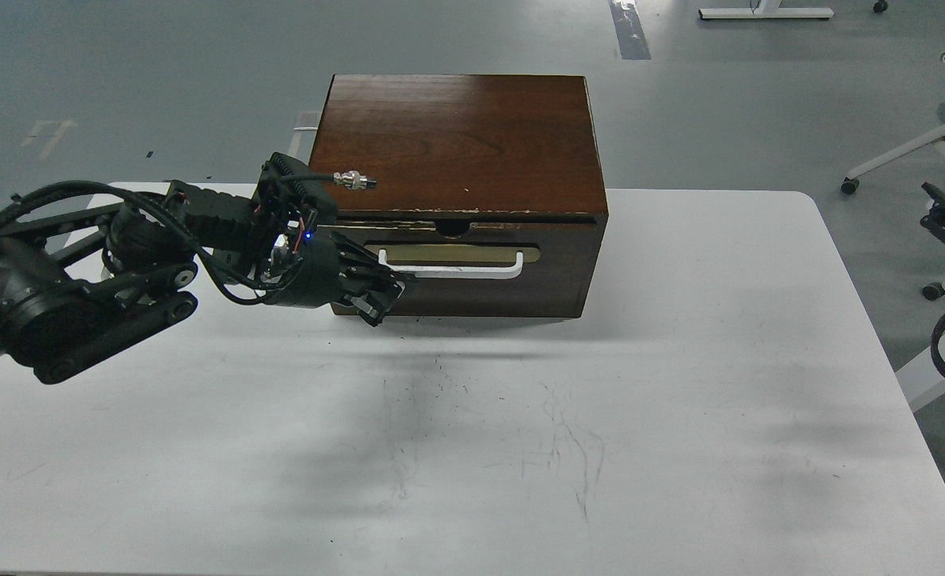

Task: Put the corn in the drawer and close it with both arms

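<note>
Dark brown wooden drawer (472,260) looks basically shut with no corn visible, left pincer (384,296) at the white bar handle's (450,266) left end, can't tell if it's open, so I'd push squarely, not sideways.

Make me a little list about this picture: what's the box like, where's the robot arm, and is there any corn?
box: dark brown wooden box on a white table
drawer: drawer looks pushed in, white handle
left gripper: left gripper at the drawer front, by the handle's left end; open or shut, cannot tell
right gripper: not clearly seen
corn: none in sight
</note>
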{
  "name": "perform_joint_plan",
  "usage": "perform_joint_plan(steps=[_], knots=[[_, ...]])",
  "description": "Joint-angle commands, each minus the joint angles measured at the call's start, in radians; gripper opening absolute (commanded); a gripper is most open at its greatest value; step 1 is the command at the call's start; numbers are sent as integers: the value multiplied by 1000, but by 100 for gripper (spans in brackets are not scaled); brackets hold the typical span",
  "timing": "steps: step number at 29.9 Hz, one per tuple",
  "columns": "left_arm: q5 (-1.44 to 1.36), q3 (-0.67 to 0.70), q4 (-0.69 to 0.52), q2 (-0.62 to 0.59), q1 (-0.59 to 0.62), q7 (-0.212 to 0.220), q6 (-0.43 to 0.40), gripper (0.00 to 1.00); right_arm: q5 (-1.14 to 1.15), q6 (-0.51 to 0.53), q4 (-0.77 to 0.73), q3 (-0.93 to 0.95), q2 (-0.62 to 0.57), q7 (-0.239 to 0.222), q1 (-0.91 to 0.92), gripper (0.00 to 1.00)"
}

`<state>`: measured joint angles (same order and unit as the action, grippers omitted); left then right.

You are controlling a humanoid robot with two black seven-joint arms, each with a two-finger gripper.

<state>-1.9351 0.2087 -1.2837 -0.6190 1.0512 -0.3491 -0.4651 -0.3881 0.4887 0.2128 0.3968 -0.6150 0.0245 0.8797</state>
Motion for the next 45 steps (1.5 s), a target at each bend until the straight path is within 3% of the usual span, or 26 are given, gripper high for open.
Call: perform_joint_plan(steps=[1, 10, 19, 27, 28, 29, 30, 31, 34, 36, 37, 40, 45], knots=[[1, 0, 1, 1, 1, -1, 2, 0, 0, 0, -1, 0, 1, 0, -1, 100], [1, 0, 58, 25, 3, -1, 2, 0, 0, 0, -1, 0, 0, -1, -1, 100], [18, -2, 23, 19, 4, -11, -10, 0, 0, 0, -1, 0, 0, -5, 1, 100], [287, 4, -31, -30, 4, -14, -23, 0, 0, 0, -1, 0, 0, -3, 1, 100], [332, 12, -35, -37, 4, -16, -24, 3, 0, 0, -1, 0, 0, -3, 1, 100], [444, 35, -42, -48, 4, -20, -24, 28, 0, 0, -1, 2, 1, -1, 2, 100], [582, 69, -42, -59, 3, -18, -24, 71, 0, 0, 2, 5, 1, 0, 5, 100], [731, 105, -42, -67, 1, -10, -24, 88, -1, 0, 0, 7, 1, 6, 7, 100], [940, 138, -40, -91, 3, -10, -24, 90, -1, 0, 0, 22, 1, 40, 10, 100], [1169, 172, -29, -140, 0, -17, -24, 95, -1, 0, 2, 59, 1, 104, 13, 100], [1224, 182, -26, -151, -2, -17, -24, 96, 0, 0, 2, 65, 0, 115, 15, 100], [1416, 207, 3, -185, -11, -17, -24, 97, -1, 0, 3, 71, -8, 123, 39, 100], [1708, 205, 219, -180, -22, -14, -24, 98, 0, 0, 3, 71, -12, 117, 88, 100]])
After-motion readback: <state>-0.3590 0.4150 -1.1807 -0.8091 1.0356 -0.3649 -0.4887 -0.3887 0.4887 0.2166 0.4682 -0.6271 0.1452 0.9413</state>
